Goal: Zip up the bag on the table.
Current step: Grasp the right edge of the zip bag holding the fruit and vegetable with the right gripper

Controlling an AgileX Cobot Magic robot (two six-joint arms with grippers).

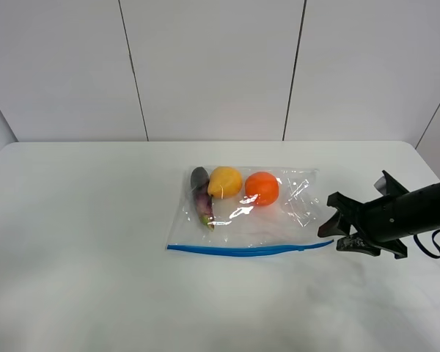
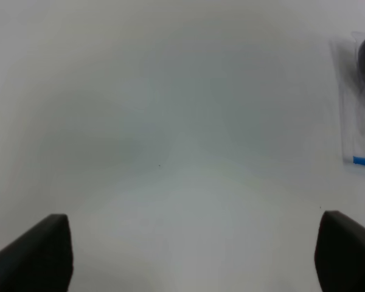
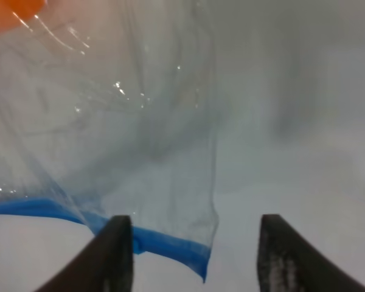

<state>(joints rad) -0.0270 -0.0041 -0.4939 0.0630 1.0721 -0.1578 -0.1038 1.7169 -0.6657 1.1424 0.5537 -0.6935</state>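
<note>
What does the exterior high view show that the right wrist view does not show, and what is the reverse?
Only the exterior high view shows the whole bag, with the yellow pear and the purple eggplant inside it, and the full blue zip strip. Only the right wrist view shows, close up, the strip's end corner lying between the open fingers of the right tool, nearer one finger. Both views show the orange, the clear plastic and the white table.
</note>
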